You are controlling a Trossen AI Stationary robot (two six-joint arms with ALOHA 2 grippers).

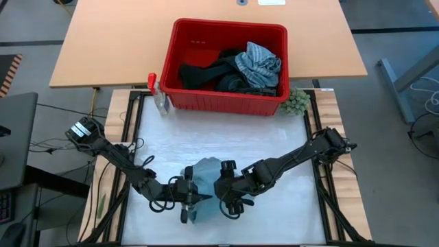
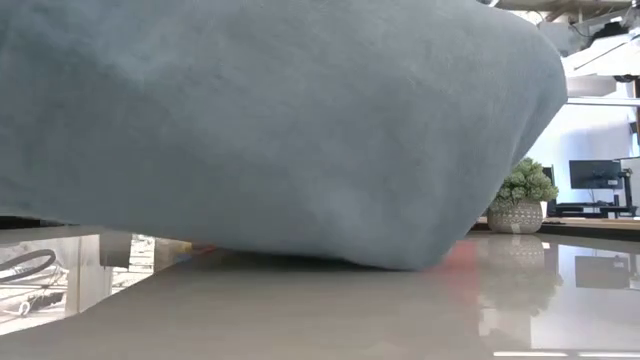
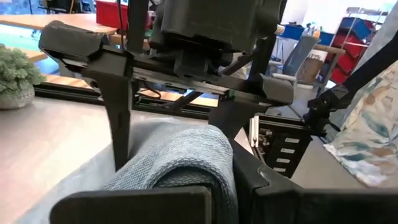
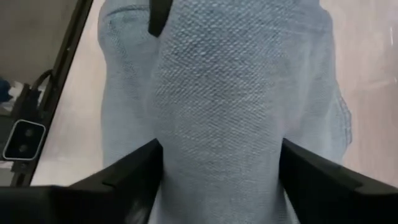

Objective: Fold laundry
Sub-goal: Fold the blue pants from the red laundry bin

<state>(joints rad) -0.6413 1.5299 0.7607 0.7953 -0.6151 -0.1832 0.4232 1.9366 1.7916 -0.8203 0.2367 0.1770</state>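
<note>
A light blue garment is bunched at the near middle of the table; in the low view it fills most of the picture, its underside near the tabletop. My left gripper comes in from the left and is shut on it. My right gripper comes from the right, slanting down, and is open. Its two fingers stand on either side of a raised ridge of the cloth. More laundry, dark and grey-blue striped, lies in the red basket. My left gripper pinches a fold of the light blue garment between its two fingers, coming level from the table's left. The fold bulges up out of the hold. My right gripper has the cloth ridge filling the gap between its open fingers; I cannot tell whether they touch it.
The red basket stands at the table's far edge. A clear spray bottle with a red top stands at its left corner and a small green potted plant at its right. Bare white tabletop lies between the basket and the arms.
</note>
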